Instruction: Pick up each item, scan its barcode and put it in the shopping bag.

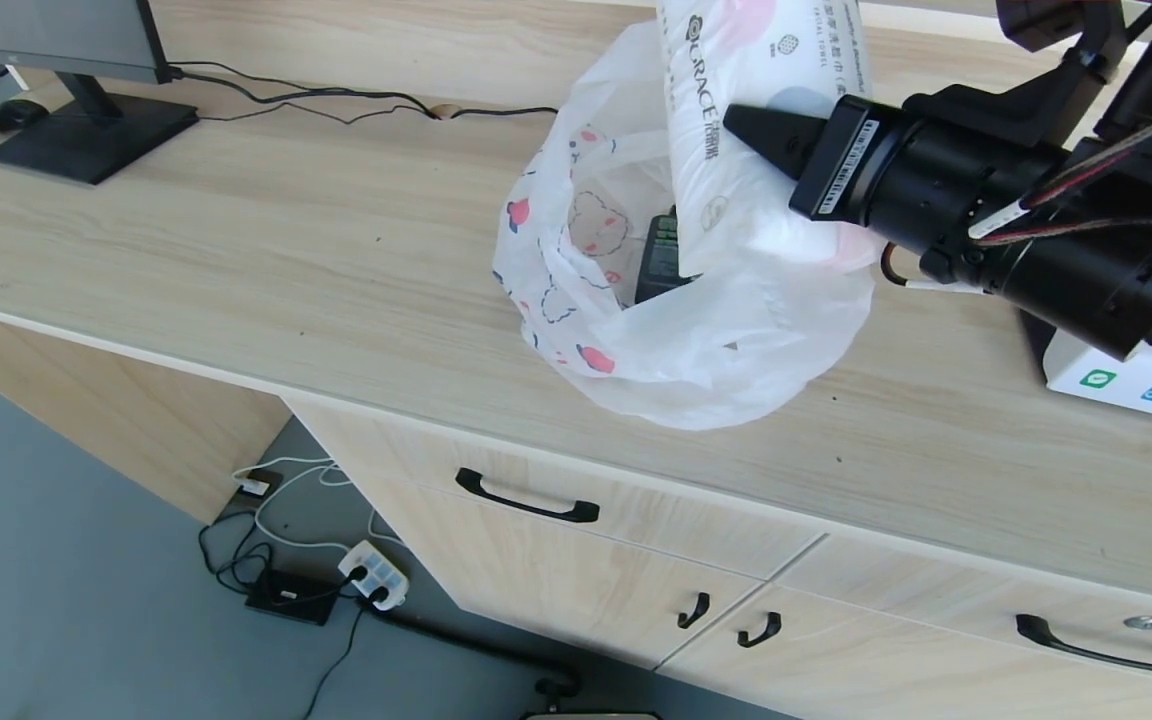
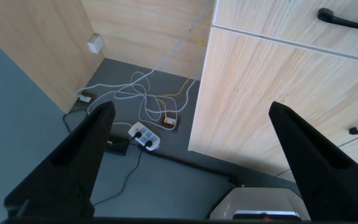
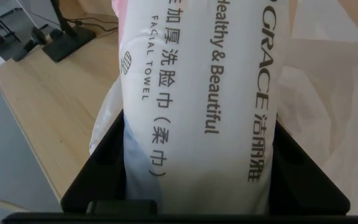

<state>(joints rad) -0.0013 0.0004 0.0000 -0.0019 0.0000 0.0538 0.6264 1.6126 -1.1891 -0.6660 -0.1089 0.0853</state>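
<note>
Towel pack (image 1: 766, 60), upright in shopping bag (image 1: 716, 370), sits clamped by right gripper (image 3: 197, 180) (left gripper (image 2: 191, 107) gapes, aimed floorward).

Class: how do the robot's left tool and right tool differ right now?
The left tool is open and empty; the right tool is shut on the towel pack. The left tool hangs low beside the cabinet; the right tool is above the shopping bag. Both have black fingers.

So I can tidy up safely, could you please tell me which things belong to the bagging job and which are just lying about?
Job: towel pack in the right claw; shopping bag; dark item inside it.
Lying about: monitor stand, mouse, cables, power strip on the floor.
</note>
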